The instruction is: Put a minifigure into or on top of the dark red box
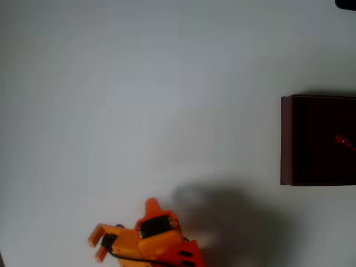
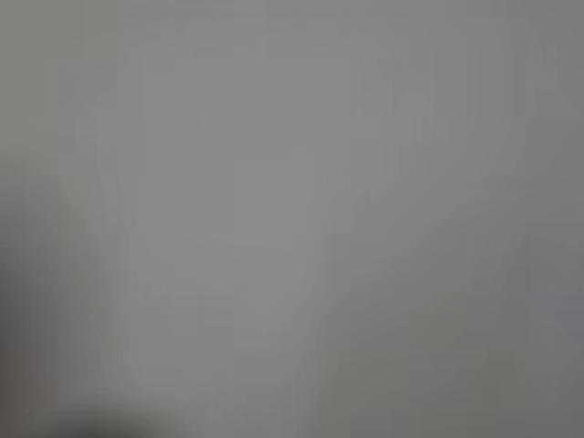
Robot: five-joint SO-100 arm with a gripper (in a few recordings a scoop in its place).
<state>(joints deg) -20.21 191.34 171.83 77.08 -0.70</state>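
Observation:
In the overhead view the dark red box (image 1: pixel 286 139) stands at the right edge, cut off by the frame, its inside nearly black. A tiny red minifigure (image 1: pixel 344 141) lies inside it, toward the right. My orange gripper (image 1: pixel 98 246) is at the bottom edge, far left of the box, with its fingers pointing up the picture. The two fingertips stand a little apart with nothing between them. The wrist view is a blurred grey surface.
The white table (image 1: pixel 139 100) stretches between the gripper and the box. My arm casts a soft shadow (image 1: pixel 222 217) to its right. A small dark object (image 1: pixel 347 3) sits in the top right corner.

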